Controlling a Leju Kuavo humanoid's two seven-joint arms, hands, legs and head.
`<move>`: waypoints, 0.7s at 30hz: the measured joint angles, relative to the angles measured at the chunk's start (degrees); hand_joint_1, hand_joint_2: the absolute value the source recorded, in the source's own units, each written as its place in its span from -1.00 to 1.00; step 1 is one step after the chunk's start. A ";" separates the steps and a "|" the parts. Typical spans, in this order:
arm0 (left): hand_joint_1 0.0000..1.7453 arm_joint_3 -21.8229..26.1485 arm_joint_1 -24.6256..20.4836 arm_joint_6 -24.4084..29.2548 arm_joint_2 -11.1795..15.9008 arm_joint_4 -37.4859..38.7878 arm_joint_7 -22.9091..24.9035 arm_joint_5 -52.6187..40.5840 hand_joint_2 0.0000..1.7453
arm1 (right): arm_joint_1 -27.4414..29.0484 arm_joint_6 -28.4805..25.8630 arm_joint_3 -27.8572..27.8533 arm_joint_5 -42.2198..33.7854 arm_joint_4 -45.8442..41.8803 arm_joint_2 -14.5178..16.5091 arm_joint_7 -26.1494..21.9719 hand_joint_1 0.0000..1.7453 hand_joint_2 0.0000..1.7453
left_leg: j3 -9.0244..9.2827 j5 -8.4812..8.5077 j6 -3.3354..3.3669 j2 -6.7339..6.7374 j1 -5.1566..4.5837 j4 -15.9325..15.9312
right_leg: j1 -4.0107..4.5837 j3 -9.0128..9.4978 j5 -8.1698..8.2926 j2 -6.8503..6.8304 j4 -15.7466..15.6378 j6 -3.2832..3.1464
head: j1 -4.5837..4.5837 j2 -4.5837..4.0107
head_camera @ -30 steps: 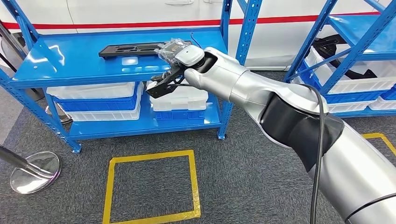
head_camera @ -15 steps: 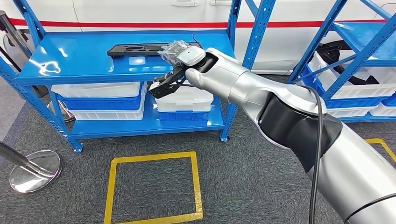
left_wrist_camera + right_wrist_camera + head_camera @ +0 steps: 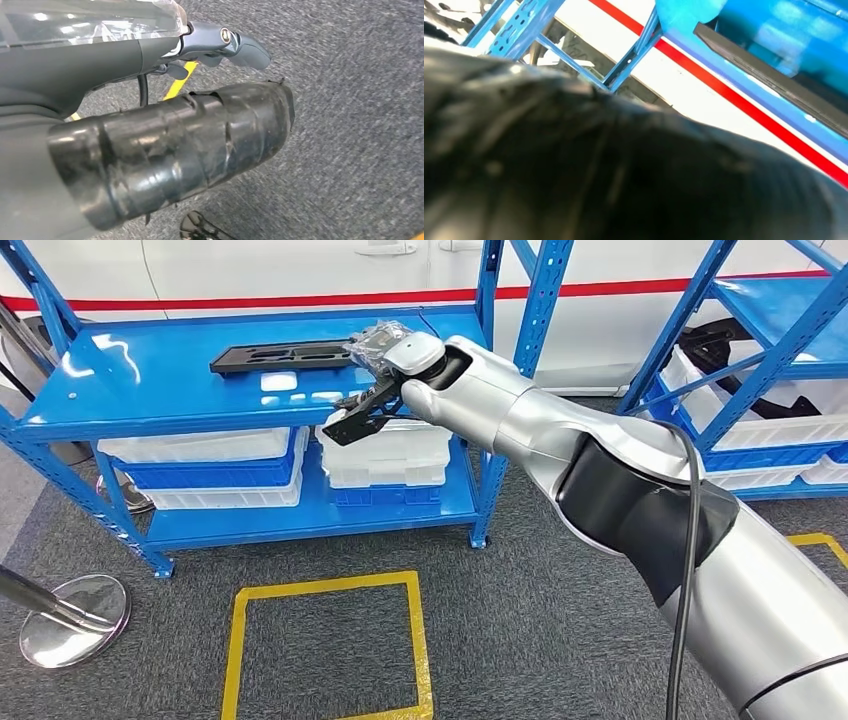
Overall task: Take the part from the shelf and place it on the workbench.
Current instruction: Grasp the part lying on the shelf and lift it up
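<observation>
A: What does the head view show at the shelf?

B: The right arm (image 3: 560, 440) reaches across to the front edge of the blue shelf (image 3: 150, 380). The right hand (image 3: 365, 410) sits at that edge, dark fingers (image 3: 345, 428) extended forward and down over the lip, apart from one another. Whether they close on anything cannot be told.

A: And the part?

B: The part (image 3: 280, 355), a long flat black piece, lies on the top deck of the shelf, toward the back, just beyond the hand. A crumpled clear plastic wrap (image 3: 375, 340) rests at its near end, beside the wrist. No contact between hand and part is visible.

A: What lies below?

B: White bins (image 3: 200, 445) and blue bins (image 3: 215, 468) are stacked on the lower deck. A yellow taped square (image 3: 325, 585) marks the grey carpet.

A: The left hand?

B: In the left wrist view the left hand (image 3: 165, 145) hangs over carpet; its thumb is wrapped in dark tape, a finger (image 3: 240, 45) extended, nothing in its grasp.
</observation>
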 joint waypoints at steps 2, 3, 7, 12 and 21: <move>-1.00 0.01 0.02 0.00 0.05 0.00 0.01 -0.01 -1.00 | -0.05 0.08 0.01 0.01 0.01 0.00 -0.02 -1.00 -1.00 | 3.29 3.27 0.40 0.01 -0.12 -7.30 | 0.14 0.48 -1.01 0.04 0.64 0.47 | 0.02 0.00; -1.00 0.01 0.01 -0.01 0.07 0.00 0.04 -0.02 -1.00 | -0.07 0.17 0.01 0.01 0.02 -0.01 -0.05 -1.00 -1.00 | 4.40 3.78 0.63 0.02 -0.22 -9.57 | 0.24 0.56 -1.37 0.07 0.85 0.76 | 0.03 0.00; -1.00 0.02 -0.01 -0.08 0.01 0.00 0.13 -0.03 -1.00 | 0.01 0.55 0.03 0.02 0.01 -0.04 -0.16 -1.00 -1.00 | 5.84 3.09 1.66 -0.05 -0.23 -11.35 | 0.33 0.54 -1.85 0.12 1.82 1.87 | 0.01 0.01; -1.00 0.02 -0.05 -0.22 0.01 0.00 0.09 -0.04 -1.00 | 0.15 0.62 0.06 0.02 0.02 -0.26 -0.19 -1.00 -1.00 | 7.42 2.29 2.48 -0.16 -0.06 -11.93 | -0.47 -7.36 -6.90 0.01 15.25 3.25 | 0.01 0.00; -1.00 0.04 -0.14 -0.13 -0.22 0.07 0.31 -0.04 -1.00 | 0.76 0.49 0.19 0.01 0.03 -0.31 -0.67 -1.00 -1.00 | 10.47 0.24 0.68 -0.23 0.00 -12.21 | 0.41 -3.52 3.01 -0.08 -0.20 0.96 | 0.14 0.01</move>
